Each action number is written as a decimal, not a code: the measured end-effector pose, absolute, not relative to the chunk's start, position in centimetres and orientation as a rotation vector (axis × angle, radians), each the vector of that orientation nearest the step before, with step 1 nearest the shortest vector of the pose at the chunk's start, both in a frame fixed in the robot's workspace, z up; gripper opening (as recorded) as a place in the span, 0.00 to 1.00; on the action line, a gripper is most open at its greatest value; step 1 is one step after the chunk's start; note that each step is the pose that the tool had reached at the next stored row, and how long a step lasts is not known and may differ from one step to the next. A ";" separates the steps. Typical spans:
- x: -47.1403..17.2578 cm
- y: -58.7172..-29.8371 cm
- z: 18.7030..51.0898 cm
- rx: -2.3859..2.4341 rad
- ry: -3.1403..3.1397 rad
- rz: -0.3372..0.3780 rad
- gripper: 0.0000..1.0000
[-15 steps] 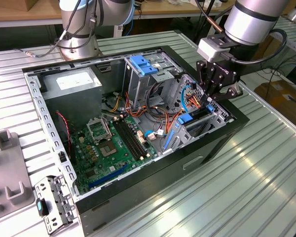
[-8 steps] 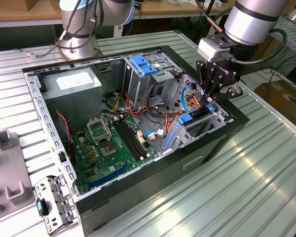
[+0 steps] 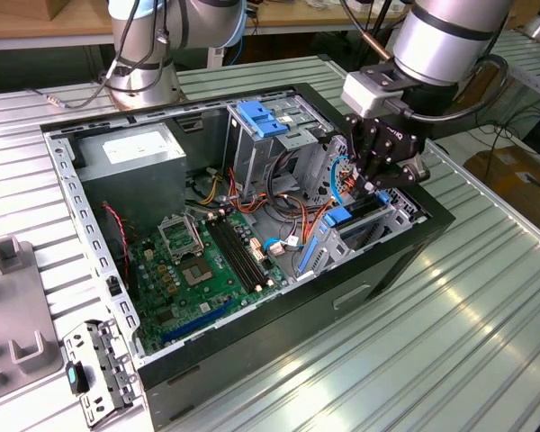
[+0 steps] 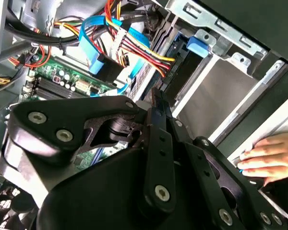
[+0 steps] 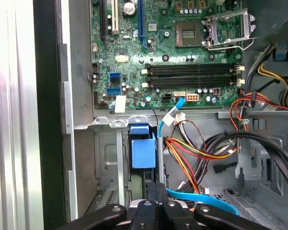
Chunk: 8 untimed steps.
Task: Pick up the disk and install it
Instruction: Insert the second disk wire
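- The disk point(image 5: 143, 153) sat edge-on in the drive bay at the front of the open computer case point(image 3: 90, 238). Little more than its blue plastic end showed between the bay's grey metal walls, and its label was out of sight.
- In the exterior view the same blue rail end point(image 3: 339, 217) stood up from the bay, beside a bundle of orange, red and yellow cables point(image 3: 292, 211).
- The gripper point(image 3: 378, 187) hung directly over that bay. In both wrist views its fingers point(image 5: 156, 189) looked pressed together, their tips just above the disk, with nothing visibly pinched between them.
- A person's hand point(image 4: 269, 160) showed beyond the case's outer edge near the bay.
- Inside the case lay a green motherboard point(image 3: 202, 265), a grey power supply point(image 3: 130, 153) and a cage with a blue top point(image 3: 261, 121).
- The case lay on a ribbed aluminium table point(image 3: 432, 342). A second robot arm's base point(image 3: 144, 63) stood behind it, and a cardboard box point(image 3: 513, 175) sat on the floor to the exterior view's right.
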<state>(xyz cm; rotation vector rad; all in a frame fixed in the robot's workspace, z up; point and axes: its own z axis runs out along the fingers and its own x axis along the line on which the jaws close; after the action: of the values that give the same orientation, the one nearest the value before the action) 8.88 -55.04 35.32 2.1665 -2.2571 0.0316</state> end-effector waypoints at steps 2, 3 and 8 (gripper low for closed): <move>8.9 -55.0 35.4 2.166 -2.257 0.032 0.11; 8.9 -55.0 35.6 2.166 -2.257 0.032 0.11; 8.9 -55.0 37.8 2.167 -2.257 0.031 0.11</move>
<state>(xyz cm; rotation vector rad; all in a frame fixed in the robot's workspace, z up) 8.87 -55.03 37.84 2.1665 -2.2570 0.0315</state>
